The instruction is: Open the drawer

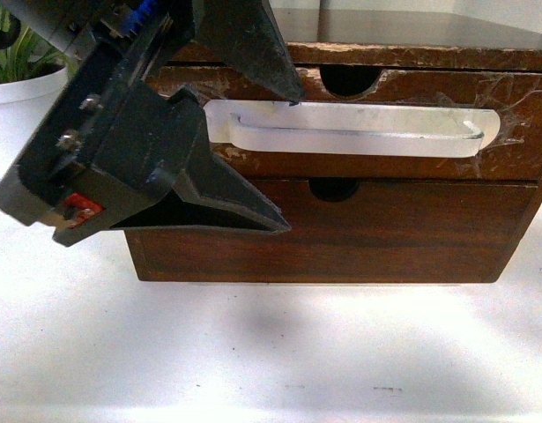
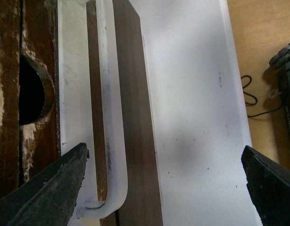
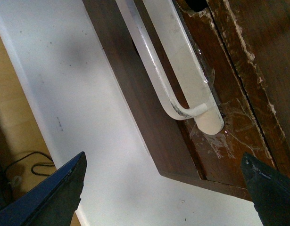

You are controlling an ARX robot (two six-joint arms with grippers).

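The drawer [image 1: 412, 84] is the upper one of a dark wooden chest [image 1: 403, 35] filling the centre and right of the front view, with its long white handle [image 1: 359, 128] running across its scuffed front. The left hand [image 1: 288, 163] reaches in from the upper left of the frame, spread wide. Its upper finger [image 1: 253, 44] ends at the top edge of the handle's left end, and its lower finger [image 1: 226, 198] ends over the plain lower drawer [image 1: 385, 220]. The handle's left end lies between them, ungripped; whether either tip touches cannot be told. The right hand [image 3: 162, 160] shows only in its wrist view, also spread wide and empty, near the handle's other end. The chest stands on a white bench [image 1: 253, 352].
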